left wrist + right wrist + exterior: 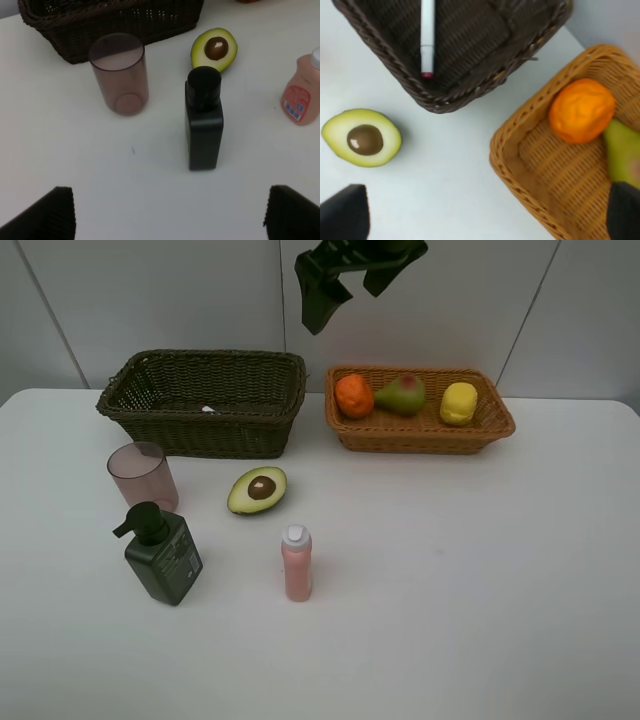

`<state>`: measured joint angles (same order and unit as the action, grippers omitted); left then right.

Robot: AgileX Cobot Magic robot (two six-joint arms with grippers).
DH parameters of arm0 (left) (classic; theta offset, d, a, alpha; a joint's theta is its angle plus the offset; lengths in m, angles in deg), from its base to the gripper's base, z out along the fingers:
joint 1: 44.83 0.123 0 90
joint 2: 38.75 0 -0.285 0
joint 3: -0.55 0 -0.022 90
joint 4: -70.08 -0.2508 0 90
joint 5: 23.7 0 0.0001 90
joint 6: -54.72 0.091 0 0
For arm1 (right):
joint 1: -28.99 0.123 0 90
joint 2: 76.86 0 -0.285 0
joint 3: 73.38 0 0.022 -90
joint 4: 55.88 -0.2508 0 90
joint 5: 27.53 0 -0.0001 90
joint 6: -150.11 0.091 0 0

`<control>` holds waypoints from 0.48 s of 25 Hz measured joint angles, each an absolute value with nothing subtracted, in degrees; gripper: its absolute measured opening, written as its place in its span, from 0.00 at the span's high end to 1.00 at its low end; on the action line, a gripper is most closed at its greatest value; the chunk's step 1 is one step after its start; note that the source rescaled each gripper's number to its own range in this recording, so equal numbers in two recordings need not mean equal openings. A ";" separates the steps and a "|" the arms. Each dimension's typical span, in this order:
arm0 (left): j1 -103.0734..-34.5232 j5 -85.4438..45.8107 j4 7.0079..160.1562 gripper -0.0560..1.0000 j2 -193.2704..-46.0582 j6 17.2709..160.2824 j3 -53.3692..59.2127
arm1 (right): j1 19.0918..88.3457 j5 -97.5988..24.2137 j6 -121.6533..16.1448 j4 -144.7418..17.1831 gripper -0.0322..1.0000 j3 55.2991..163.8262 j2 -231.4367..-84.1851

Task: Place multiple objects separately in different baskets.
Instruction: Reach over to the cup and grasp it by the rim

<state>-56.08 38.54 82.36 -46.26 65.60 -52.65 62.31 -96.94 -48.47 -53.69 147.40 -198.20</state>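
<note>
The dark basket (200, 435) at the back left holds a white marker (427, 37). Beside it, the orange-tan basket (420, 440) holds the orange (354, 395), pear (403, 394) and lemon (459, 403). On the table stand the pink cup (143, 475), the dark pump bottle (160, 555) and the small pink bottle (296, 562). The avocado half (257, 490) lies pit up. My right gripper (350, 290) hangs open high above the gap between the baskets. In the left wrist view my left gripper (170, 220) is open above the table, short of the pump bottle (203, 120) and cup (120, 75).
A white table carries everything, with a pale wall behind the baskets. In the right wrist view the avocado half (362, 137) lies just outside a corner of the dark basket (435, 102), and the orange (582, 110) sits near the orange-tan basket's rim (505, 150).
</note>
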 joint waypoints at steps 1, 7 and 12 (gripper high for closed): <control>-56.08 38.54 82.36 0.00 -46.26 65.60 -52.65 | 62.31 -96.94 -48.26 -53.62 0.00 146.86 -197.22; -56.08 38.54 82.36 0.00 -46.26 65.60 -52.65 | 61.82 -97.01 -47.41 -51.71 0.00 137.12 -189.45; -56.08 38.54 82.36 0.00 -46.26 65.60 -52.65 | 58.87 -97.10 -47.25 -51.80 0.00 122.76 -180.78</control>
<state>-56.08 38.54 82.36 -46.26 65.60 -52.65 58.87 -97.10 -47.25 -51.80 122.76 -180.78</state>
